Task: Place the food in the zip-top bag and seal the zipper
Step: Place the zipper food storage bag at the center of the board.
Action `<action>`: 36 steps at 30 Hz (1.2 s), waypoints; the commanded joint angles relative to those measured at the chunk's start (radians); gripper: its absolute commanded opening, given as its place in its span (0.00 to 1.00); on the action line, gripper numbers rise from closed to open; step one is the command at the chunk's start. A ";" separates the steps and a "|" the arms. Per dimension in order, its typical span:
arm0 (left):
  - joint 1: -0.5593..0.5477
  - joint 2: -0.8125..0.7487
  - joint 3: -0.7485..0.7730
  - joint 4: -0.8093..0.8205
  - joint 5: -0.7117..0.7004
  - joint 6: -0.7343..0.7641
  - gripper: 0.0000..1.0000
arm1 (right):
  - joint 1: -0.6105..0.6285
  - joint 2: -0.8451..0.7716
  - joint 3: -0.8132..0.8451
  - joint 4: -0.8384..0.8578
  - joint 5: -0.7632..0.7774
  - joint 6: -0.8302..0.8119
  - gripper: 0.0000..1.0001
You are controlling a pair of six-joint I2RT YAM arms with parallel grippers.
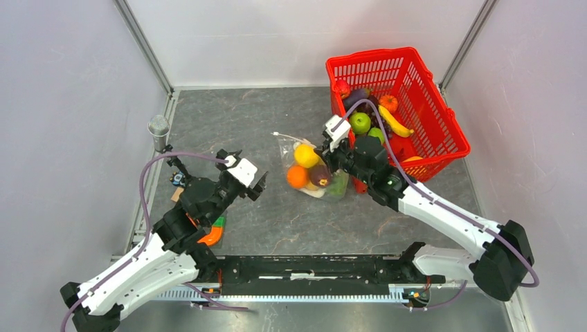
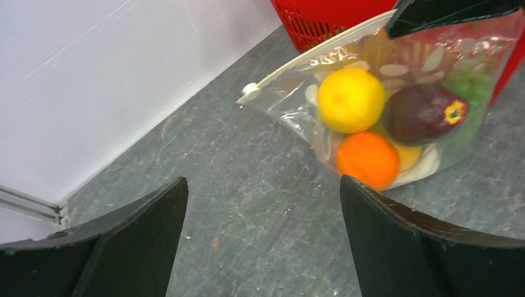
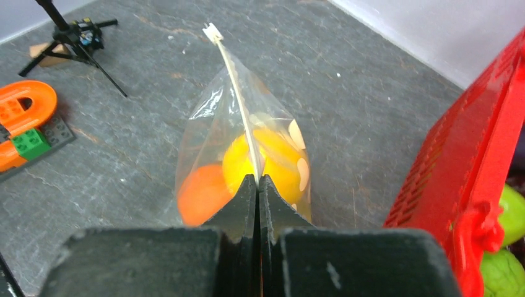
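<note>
One zip-top bag (image 2: 282, 110) (four-plus food pieces (image 2: 351, 99) inside) | right claw (image 3: 257, 180) pinching zipper (image 3: 238, 99) | left claw (image 2: 263, 182) agape

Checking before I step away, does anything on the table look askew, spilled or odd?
Nothing spilled or damaged. The clear dotted plastic zip-top bag is propped up rather than lying flat, because the right gripper pinches its whitish zipper strip.
</note>
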 commanded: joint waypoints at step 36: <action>0.002 0.070 0.176 0.019 -0.074 -0.265 1.00 | 0.210 -0.010 -0.185 0.135 -0.401 -0.007 0.59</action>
